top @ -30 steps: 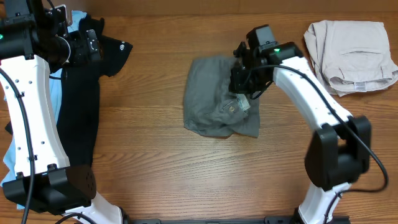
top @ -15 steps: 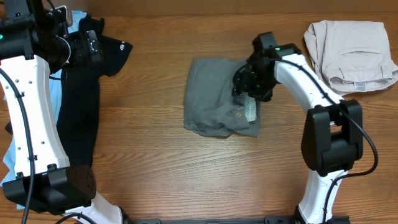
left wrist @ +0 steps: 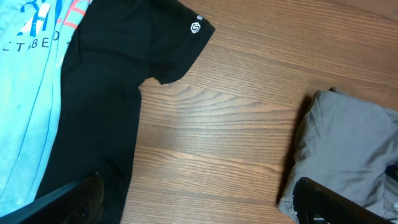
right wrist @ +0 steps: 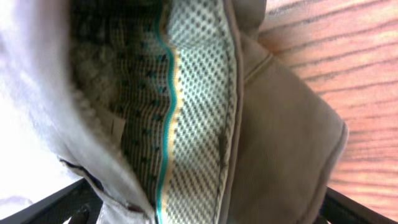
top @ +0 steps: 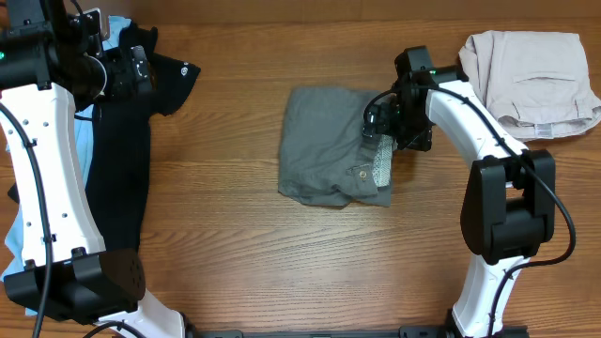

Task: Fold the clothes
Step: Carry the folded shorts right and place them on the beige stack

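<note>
Left hand hangs open above the black cotton T-shirt and light-blue printed shirt. In the middle of the wooden bench, the grey-olive cotton shorts lie roughly folded, speckled lining showing. Right hand sits at their right edge, fingers spread, gripping nothing. Next, I'd say: regrip that edge and tidy the fold.

surface: wooden table, seen in all three views | colour: warm mid-brown | grain: long streaks running left to right from overhead, some darker bands | finish: smooth | light: even, soft shadows
</note>
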Available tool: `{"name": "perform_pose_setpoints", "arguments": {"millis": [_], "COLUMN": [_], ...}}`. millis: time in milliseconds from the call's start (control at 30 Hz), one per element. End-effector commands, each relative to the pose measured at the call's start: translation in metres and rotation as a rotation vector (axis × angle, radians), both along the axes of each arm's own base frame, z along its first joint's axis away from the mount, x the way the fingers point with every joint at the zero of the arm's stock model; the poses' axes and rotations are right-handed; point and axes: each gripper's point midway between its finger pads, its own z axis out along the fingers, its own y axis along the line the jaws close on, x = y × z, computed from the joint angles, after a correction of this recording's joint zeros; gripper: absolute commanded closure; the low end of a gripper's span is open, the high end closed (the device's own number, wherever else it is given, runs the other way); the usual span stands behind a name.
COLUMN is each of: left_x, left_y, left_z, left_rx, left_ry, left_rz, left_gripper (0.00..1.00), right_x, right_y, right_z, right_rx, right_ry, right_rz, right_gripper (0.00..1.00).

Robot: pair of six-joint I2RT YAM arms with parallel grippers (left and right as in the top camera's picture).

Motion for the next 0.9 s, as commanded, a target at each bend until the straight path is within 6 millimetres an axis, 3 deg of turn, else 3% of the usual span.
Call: {"name": "perform_pose_setpoints", "arguments": {"millis": [0, 333, 400, 500, 567, 600, 633, 767, 867], "left_x": [0.003, 0.007, 0.007, 0.008, 0.008, 0.008, 0.008, 0.006, 0.005], "left_y": [-0.009, -0.023, -0.024, -0.024, -0.024, -0.024, -0.024, -0.025, -0.025], "left_z": [0.006, 0.007, 0.007, 0.008, 0.008, 0.008, 0.008, 0.007, 0.006], "left_rx": [0.005, 0.008, 0.008, 0.008, 0.008, 0.008, 0.008, 0.007, 0.006], "left_ry": [-0.020, -0.030, -0.031, -0.033, -0.033, -0.033, -0.033, -0.026, -0.021], "left_rz": [-0.045, -0.080, -0.083, -0.083, -0.083, -0.083, -0.083, -0.083, -0.083], "left_gripper": [0.00, 0.00, 0.00, 0.00, 0.00, 0.00, 0.00, 0.00, 0.00], "right_x": [-0.008, -0.031, -0.036, -0.041, -0.039, -0.037, -0.034, -0.024, -0.011], "right_y": [-0.005, 0.033, 0.042, 0.066, 0.075, 0.077, 0.078, 0.073, 0.073], "right_z": [-0.019, -0.048, -0.049, -0.043, -0.040, -0.039, -0.039, -0.034, -0.009], "right_rx": [-0.030, 0.132, 0.166, 0.276, 0.312, 0.318, 0.322, 0.335, 0.444], "right_ry": [0.017, 0.008, 0.020, 0.027, 0.021, 0.017, 0.014, -0.009, -0.030], "right_rz": [0.005, 0.193, 0.207, 0.218, 0.202, 0.190, 0.164, 0.140, 0.118], "right_gripper": [0.00, 0.04, 0.15, 0.53, 0.74, 0.78, 0.96, 0.96, 0.96]}}
